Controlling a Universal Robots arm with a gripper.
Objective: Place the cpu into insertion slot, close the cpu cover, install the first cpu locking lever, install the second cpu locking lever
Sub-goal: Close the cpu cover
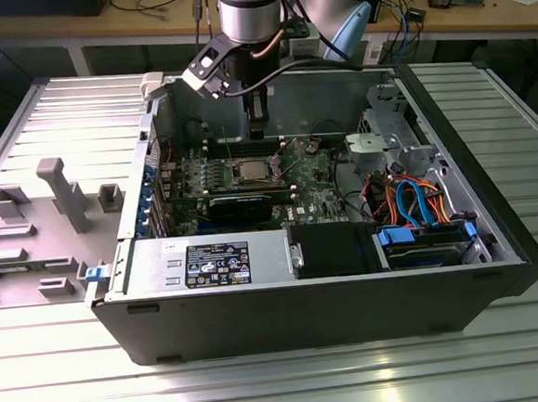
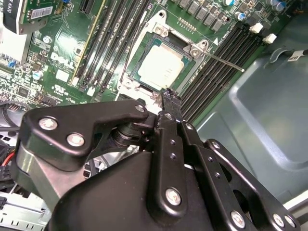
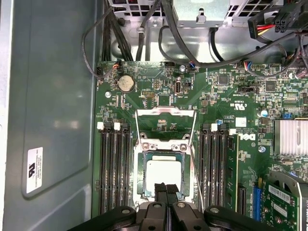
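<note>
In the exterior view, the gripper (image 1: 258, 132) hangs at 12 o'clock from the chip (image 1: 251, 172). Its fingers (image 3: 161, 191) are pressed together and hold nothing. The chip lies flat in the socket (image 3: 163, 146).

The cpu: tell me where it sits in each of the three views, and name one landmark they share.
Exterior view: the cpu lies on the green motherboard inside the open case, right under the gripper.
First wrist view: cpu between two banks of black memory slots, close to the gripper.
Second wrist view: cpu beside the memory slots, just beyond the gripper.
Shared landmark: the gripper, close by the cpu in all three.
</note>
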